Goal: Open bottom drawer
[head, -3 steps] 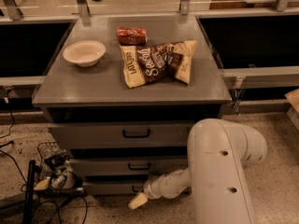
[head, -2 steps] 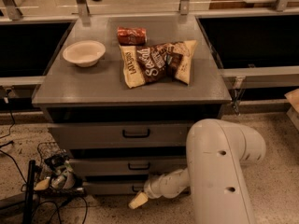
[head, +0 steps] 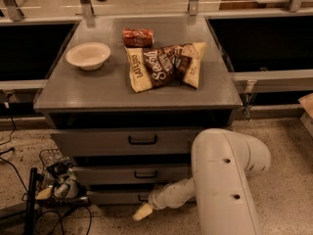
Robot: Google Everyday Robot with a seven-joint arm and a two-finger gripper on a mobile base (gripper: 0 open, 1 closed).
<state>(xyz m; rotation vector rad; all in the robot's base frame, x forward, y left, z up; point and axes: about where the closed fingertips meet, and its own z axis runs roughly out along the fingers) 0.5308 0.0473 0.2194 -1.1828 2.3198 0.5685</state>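
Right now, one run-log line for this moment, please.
task: open drawer | bottom drawer: looks shut | gripper: low, just below drawer front

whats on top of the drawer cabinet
On the grey top sit a white bowl, a red can and a snack bag. Anything beneath the bag is covered. The tool is low down, at the bottom drawer.

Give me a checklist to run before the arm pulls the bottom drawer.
1. Bottom drawer shut, front in view: ok.
2. Gripper low, just in front of that drawer: ok.
3. Gripper hooked on the handle: no.
4. Middle drawer and top drawer shut: ok.
5. Wire basket left of the pull path, not in it: ok.
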